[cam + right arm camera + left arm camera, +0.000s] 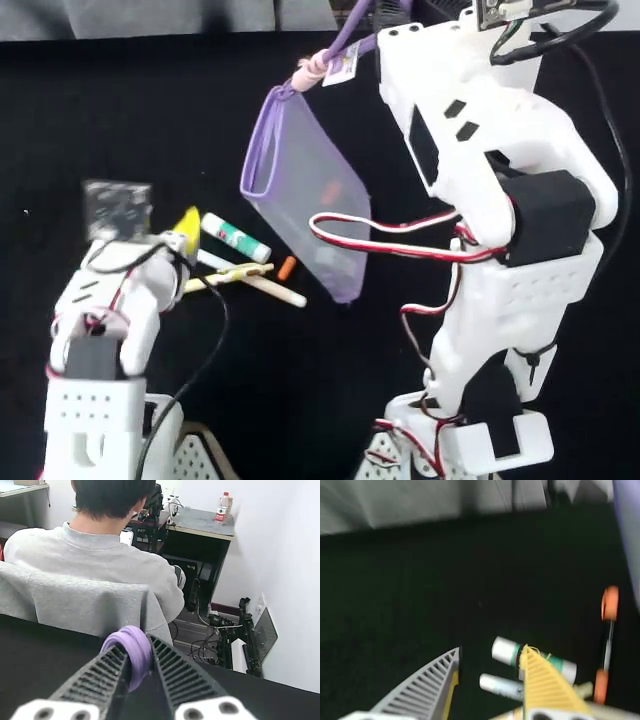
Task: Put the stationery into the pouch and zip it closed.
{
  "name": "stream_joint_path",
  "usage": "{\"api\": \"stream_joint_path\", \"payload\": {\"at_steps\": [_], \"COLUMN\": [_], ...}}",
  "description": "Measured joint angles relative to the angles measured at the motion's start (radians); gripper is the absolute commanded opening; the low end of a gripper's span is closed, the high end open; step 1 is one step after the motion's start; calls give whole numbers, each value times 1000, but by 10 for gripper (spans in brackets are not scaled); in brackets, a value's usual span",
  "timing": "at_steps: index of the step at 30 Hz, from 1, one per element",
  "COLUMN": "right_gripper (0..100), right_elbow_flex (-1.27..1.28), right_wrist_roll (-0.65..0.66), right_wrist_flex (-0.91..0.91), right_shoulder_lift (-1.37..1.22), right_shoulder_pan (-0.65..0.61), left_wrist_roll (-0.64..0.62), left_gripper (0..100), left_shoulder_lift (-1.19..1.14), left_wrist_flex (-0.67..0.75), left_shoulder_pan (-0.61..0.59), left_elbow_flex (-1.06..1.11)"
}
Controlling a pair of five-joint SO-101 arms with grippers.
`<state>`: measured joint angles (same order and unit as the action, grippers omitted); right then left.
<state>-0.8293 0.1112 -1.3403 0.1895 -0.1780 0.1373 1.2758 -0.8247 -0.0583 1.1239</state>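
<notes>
A purple see-through pouch [300, 190] hangs in the air, mouth open toward the left, with something orange inside it. Its purple strap [131, 655] is pinched in my right gripper [137, 647], which is shut on it above the table's far side. On the black table lie a white and green glue stick [235, 238], a pale pencil [270, 287] and an orange-tipped pen [607, 640]. My left gripper [491, 652] stands open just short of the glue stick [520, 657]; its yellow finger [187, 222] points at the stick's end.
The small grey square camera board on my left gripper is left of the stationery. The right arm's white body [500, 250] and its red and white cable [390, 240] stand close beside the pouch. The table [300, 400] is black cloth.
</notes>
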Motion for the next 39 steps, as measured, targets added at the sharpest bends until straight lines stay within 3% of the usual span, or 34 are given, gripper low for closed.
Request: {"api": "stream_joint_path", "payload": {"at_steps": [5,7,12,21,27,32,39], "right_gripper": [11,11,11,11,11,11,11], "right_elbow_flex": [0,0,0,0,0,0,0], "right_wrist_roll": [0,0,0,0,0,0,0], "right_wrist_flex": [0,0,0,0,0,0,0], "right_shoulder_lift": [0,0,0,0,0,0,0], "right_shoulder_pan": [0,0,0,0,0,0,0], "left_wrist_roll": [331,388,419,420,465,489,489], "left_gripper": [195,198,197,195,176,22,46], "left_shoulder_lift": [-147,-172,-212,-462,-727,-899,-899], "left_wrist_flex": [-137,-186,-140,144,167,173,173], "left_shoulder_pan": [132,201,305,255,239,239,241], "left_elbow_flex": [2,2,75,115,2,-101,-130]}}
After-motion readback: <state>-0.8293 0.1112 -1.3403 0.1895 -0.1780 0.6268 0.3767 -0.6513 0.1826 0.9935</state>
